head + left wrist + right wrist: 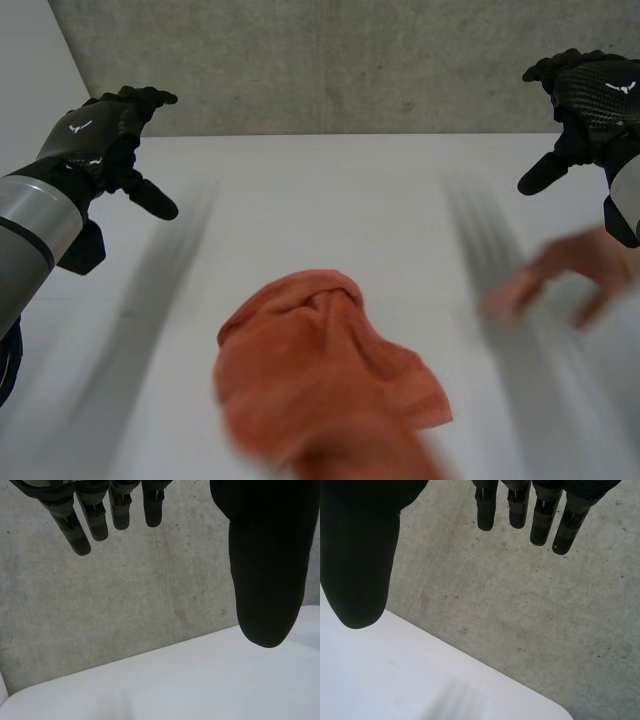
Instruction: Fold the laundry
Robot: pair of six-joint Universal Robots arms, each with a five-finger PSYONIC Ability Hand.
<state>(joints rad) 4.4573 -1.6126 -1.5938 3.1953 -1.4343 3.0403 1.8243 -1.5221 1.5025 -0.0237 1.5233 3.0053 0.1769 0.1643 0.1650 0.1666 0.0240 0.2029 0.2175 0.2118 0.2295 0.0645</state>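
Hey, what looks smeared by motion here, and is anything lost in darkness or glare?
Head view: the person's hand and the orange cloth are motion-smeared; no glare on the table. Left wrist view: the left hand shows its thumb as a flat black shape; right wrist view: likewise the right hand.

A grey concrete wall [350, 60] — mottled, with faint streaks and small pits — rises behind the far edge of a white table [330, 190]. The tabletop is smooth, matte and crossed by soft shadows, its far corners rounded. A plain, paler wall [25, 60] meets the concrete beyond the table's left edge.
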